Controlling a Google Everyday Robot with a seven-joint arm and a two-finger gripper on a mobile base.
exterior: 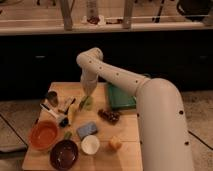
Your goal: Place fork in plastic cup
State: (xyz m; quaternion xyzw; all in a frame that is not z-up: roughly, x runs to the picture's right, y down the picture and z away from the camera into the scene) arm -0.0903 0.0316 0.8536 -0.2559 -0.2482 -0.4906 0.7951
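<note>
The gripper (85,99) hangs at the end of the white arm, low over the back middle of the wooden table (127,150). It is shut on a thin dark grey fork (81,104) that slants down and to the left from it. The light-green translucent plastic cup (88,104) stands directly below the gripper. The fork's lower end lies at the cup's left side, and I cannot tell whether it is inside the cup. The wrist hides the cup's top.
A green tray (120,97) lies right of the cup. On the left are a grey can (51,97) and a white-and-black tool (53,113). Nearer the front are an orange bowl (44,135), a dark bowl (64,154), a white cup (90,144), a blue sponge (87,129) and an orange fruit (115,143).
</note>
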